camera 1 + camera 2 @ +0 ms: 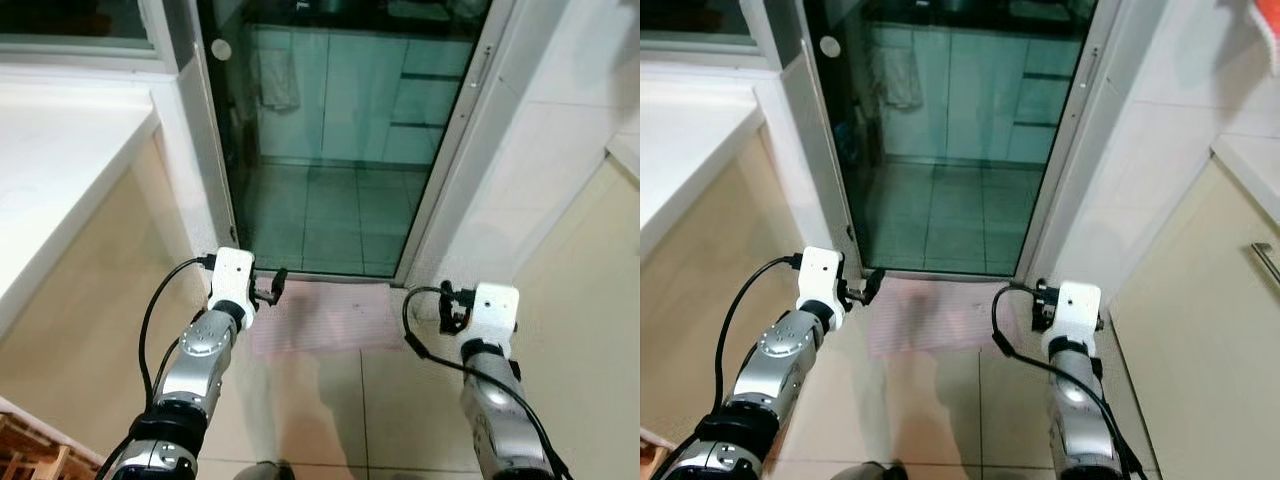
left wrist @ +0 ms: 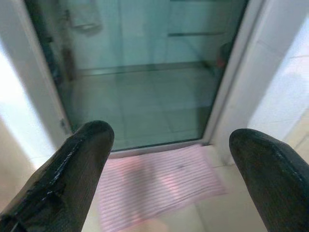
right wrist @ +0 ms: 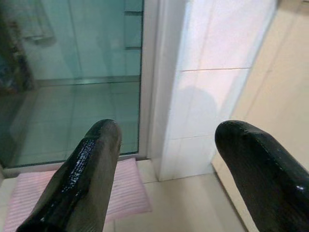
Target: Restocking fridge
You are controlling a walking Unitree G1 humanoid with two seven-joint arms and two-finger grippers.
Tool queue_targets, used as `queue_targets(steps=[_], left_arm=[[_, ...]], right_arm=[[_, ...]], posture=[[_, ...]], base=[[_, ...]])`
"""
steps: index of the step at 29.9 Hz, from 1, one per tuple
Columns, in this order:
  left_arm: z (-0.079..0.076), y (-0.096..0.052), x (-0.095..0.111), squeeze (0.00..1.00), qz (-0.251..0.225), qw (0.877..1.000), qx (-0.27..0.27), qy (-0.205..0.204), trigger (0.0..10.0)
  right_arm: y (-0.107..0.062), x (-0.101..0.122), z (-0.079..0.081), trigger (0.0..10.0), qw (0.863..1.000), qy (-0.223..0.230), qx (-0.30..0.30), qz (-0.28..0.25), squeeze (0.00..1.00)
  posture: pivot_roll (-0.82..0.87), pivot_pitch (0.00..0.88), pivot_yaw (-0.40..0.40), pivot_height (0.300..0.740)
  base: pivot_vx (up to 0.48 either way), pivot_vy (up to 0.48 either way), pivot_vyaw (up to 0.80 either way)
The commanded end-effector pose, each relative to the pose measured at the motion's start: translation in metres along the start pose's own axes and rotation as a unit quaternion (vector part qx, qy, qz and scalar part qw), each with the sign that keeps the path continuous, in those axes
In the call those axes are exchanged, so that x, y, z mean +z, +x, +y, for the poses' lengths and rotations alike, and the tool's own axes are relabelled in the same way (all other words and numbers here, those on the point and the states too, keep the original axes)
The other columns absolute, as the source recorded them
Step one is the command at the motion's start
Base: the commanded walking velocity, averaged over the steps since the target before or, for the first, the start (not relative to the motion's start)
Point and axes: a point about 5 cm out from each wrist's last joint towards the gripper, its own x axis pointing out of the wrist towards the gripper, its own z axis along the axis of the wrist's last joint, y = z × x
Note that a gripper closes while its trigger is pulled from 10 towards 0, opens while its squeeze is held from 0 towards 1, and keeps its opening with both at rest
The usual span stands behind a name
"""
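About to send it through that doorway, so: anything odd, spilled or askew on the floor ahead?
Nothing stands out. The pink mat lies flat before the glass door, slightly skewed, with no spills. Left gripper and right gripper are open and hold nothing.

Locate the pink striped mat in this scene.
The pink striped mat lies on the tiled floor against the threshold of the glass sliding door, ahead of the robot and between its two raised arms.

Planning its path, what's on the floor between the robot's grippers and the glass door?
A pink striped mat lies before the tinted glass sliding door, ahead of the left gripper and right gripper, as the left eye view shows.
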Motion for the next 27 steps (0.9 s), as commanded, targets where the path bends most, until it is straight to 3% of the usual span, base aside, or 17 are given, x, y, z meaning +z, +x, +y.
queue_targets(steps=[1, 8, 16, 27], left_arm=[[-0.004, 0.002, 0.006, 0.00, -0.012, 1.000, -0.008, 0.002, 10.0], [-0.008, 0.000, 0.013, 0.00, -0.043, 0.999, -0.021, 0.017, 10.0], [-0.018, 0.002, 0.023, 0.00, -0.067, 0.996, -0.053, 0.038, 10.0], [-0.024, 0.003, 0.021, 0.00, -0.062, 0.994, -0.082, 0.046, 10.0]], right_arm=[[0.004, 0.009, -0.004, 10.0, 1.000, -0.003, -0.008, -0.017, 0.00], [0.006, 0.013, -0.007, 10.0, 1.000, -0.005, -0.015, -0.022, 0.00], [0.008, 0.013, -0.004, 10.0, 1.000, -0.009, -0.014, -0.025, 0.00], [0.009, 0.012, -0.004, 10.0, 0.999, -0.014, -0.016, -0.025, 0.00]], posture=[[-0.10, 0.000, 0.010, 0.740], [-0.10, 0.000, 0.011, 0.740], [-0.10, 0.000, 0.022, 0.740], [-0.10, 0.000, 0.028, 0.740]], base=[[0.000, 0.000, 0.00], [0.050, 0.000, 0.00], [0.461, 0.000, 0.00], [0.472, 0.000, 0.00]])
